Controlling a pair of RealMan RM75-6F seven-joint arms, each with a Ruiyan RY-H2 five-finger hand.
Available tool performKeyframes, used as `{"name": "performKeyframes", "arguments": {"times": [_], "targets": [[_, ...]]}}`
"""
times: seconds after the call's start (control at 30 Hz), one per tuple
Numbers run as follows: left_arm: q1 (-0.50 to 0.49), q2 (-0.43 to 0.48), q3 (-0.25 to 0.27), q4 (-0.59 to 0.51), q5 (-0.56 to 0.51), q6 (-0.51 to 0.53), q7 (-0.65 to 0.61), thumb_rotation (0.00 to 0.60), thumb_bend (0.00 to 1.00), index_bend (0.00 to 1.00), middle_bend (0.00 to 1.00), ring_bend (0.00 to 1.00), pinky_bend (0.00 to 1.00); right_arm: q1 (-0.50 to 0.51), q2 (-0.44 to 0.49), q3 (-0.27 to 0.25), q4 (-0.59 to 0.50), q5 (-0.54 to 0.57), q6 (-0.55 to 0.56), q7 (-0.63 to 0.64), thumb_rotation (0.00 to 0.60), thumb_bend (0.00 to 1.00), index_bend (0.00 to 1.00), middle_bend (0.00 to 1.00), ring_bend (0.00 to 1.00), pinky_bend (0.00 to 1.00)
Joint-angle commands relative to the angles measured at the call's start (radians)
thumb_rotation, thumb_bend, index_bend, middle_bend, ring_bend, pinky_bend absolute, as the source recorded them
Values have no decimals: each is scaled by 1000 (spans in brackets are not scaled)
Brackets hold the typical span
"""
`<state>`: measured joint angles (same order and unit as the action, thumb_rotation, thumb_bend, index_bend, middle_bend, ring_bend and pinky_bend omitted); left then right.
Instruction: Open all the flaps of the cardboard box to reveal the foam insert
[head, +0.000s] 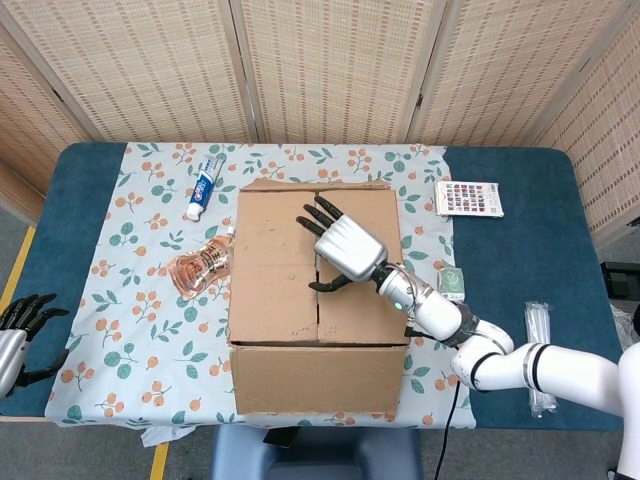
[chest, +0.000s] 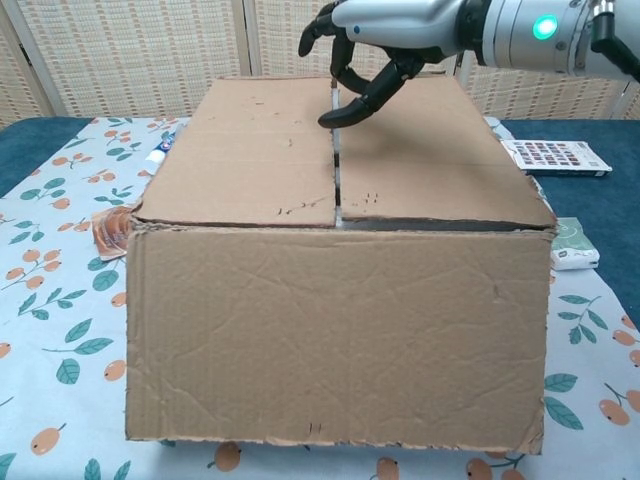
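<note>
Floral cloth (head: 130, 330), closed cardboard box (head: 300, 300) (centre seam), right hand (head: 345, 248) fingers (chest: 352, 105) above

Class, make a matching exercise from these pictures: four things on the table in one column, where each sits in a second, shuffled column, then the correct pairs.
Things:
1. toothpaste tube
2. crushed plastic bottle
3. colour chart card
4. right robot hand

Places:
A. over the seam of the cardboard box
B. right of the box, on the blue cloth
C. far left of the box
D. against the box's left side

Pairs: 1-C, 2-D, 3-B, 4-A
</note>
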<state>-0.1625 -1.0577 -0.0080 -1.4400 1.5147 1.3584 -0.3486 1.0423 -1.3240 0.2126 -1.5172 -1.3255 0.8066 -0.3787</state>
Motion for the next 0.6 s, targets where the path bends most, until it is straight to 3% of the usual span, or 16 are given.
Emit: {"name": "performKeyframes", "arguments": {"times": [0.03, 0.1, 0.37, 0.6], "targets": [[0, 0, 0, 1, 1, 0, -2, 600, 414, 281, 142, 62, 0, 4, -6, -6, 11, -17, 2, 7, 202, 307, 785, 153, 41, 0], [0, 0, 0, 2, 1, 2, -4, 600, 414, 282, 142, 62, 0, 6, -11, -12, 23, -34, 3, 17, 184, 307, 770, 142, 43, 0], [1, 1, -2, 5, -3, 3, -11, 600, 414, 276, 142, 62, 0, 15, -43, -27, 71, -49, -12, 53, 163, 307, 531, 51, 8, 0], [4, 2, -4, 7, -5, 9, -19, 600, 414, 273, 142, 61, 0, 27, -76, -24, 105, -67, -18, 123, 161, 307, 440, 26, 0, 0]]}}
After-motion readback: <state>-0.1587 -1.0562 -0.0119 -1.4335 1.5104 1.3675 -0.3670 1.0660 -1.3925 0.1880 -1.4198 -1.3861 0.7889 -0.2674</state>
